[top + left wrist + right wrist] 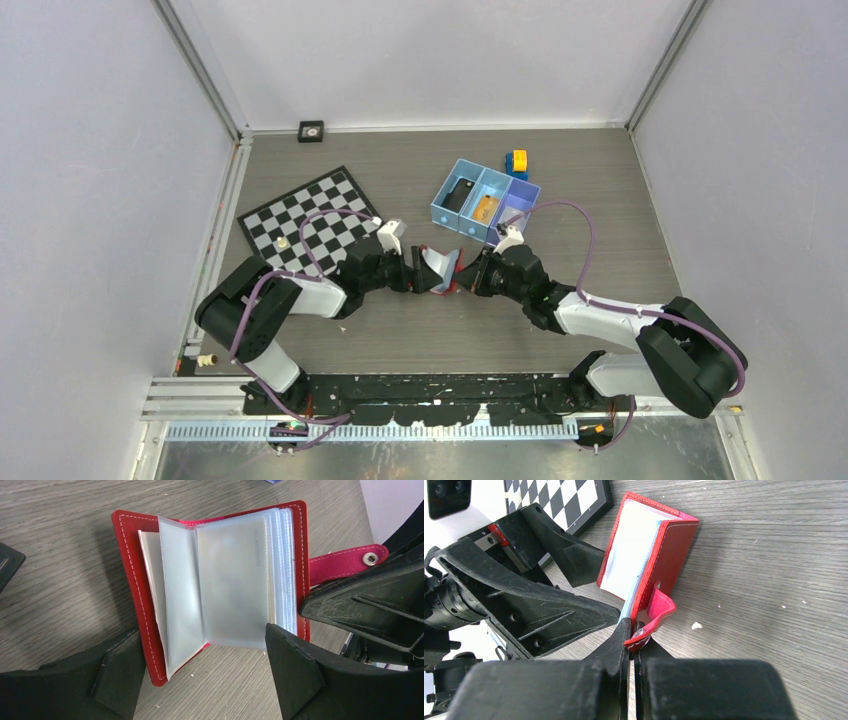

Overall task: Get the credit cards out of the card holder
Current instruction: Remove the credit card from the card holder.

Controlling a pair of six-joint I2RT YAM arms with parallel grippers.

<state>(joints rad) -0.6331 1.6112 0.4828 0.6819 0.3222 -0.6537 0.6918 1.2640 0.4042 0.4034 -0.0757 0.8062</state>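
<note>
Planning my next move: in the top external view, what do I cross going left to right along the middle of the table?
chessboard → left gripper → card holder → right gripper

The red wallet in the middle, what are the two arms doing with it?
The right gripper is shut on the edge of the card holder by its snap tab and holds it open. The left gripper is open over the clear sleeves, gripping nothing. One orange card lies in the blue tray.
</note>
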